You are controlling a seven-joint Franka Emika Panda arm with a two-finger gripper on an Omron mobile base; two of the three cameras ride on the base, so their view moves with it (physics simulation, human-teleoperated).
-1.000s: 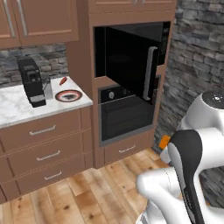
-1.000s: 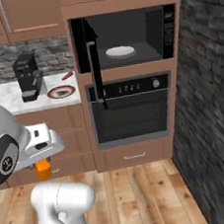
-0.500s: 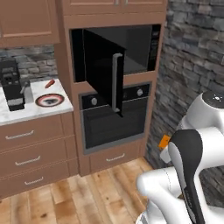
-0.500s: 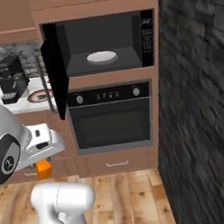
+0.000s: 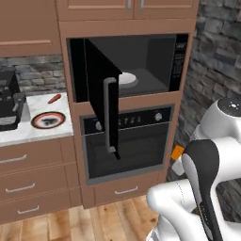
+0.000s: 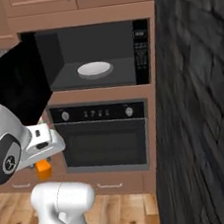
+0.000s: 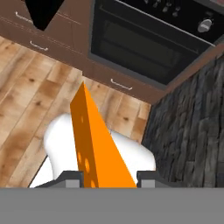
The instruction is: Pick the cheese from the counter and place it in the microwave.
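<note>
One orange cheese (image 7: pixel 94 144) wedge sits squeezed between the two tips of the pincer (image 7: pixel 104 177).
The hand view shows the pincer holding the cheese over the wood floor (image 7: pixel 30 94), low by the oven (image 7: pixel 144 41). The base views show the microwave (image 6: pixel 94 51) above with its door (image 5: pixel 102 101) open and a white plate (image 6: pixel 94 69) inside. The left one also shows the bench (image 5: pixel 61 127).

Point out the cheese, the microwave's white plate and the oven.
cheese (image 7: pixel 94 148), hand view, its orange side face.
white plate (image 6: pixel 94 69), right base view, its middle.
oven (image 6: pixel 105 143), right base view, its door glass.
</note>
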